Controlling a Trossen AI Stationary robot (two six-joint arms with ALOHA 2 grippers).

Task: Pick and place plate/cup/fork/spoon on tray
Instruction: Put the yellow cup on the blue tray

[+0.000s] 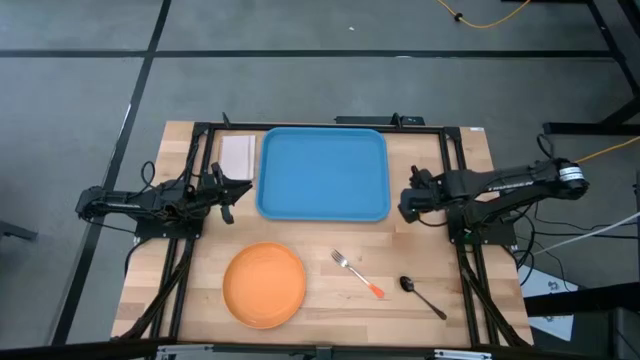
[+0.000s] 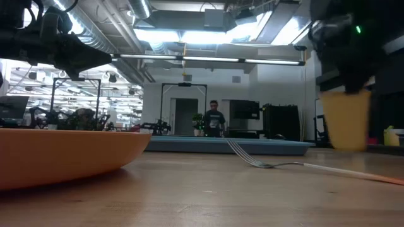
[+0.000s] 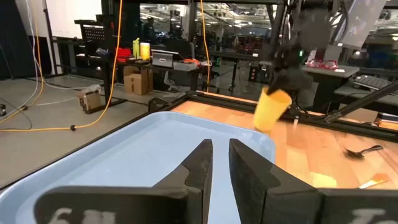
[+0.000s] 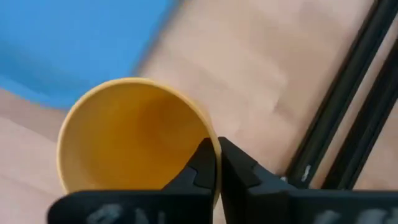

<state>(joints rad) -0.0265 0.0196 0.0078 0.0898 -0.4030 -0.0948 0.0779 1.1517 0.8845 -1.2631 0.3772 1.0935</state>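
Observation:
My right gripper (image 1: 408, 203) stands just off the right edge of the blue tray (image 1: 323, 172) and is shut on the yellow cup (image 3: 272, 110), which also shows in the low view (image 2: 346, 120); in the high view the gripper hides it. My left gripper (image 1: 228, 192) waits empty at the tray's left edge, its fingers (image 3: 205, 163) nearly together. The orange plate (image 1: 264, 285) lies flat on the table near its front edge. The fork (image 1: 358, 273) and the dark spoon (image 1: 422, 296) lie flat to the plate's right. My right gripper pinches the cup's rim (image 4: 208, 149), one finger inside the cup and one outside. The fingers come from above. The cup hangs below them, tilted, with its bottom (image 3: 260, 126) clear of the table beside the tray's right edge.
A white pad (image 1: 238, 155) lies at the tray's far left corner. Black frame rails (image 1: 455, 170) run along the table's left, right and far sides. A person (image 2: 214, 120) stands far back in the room.

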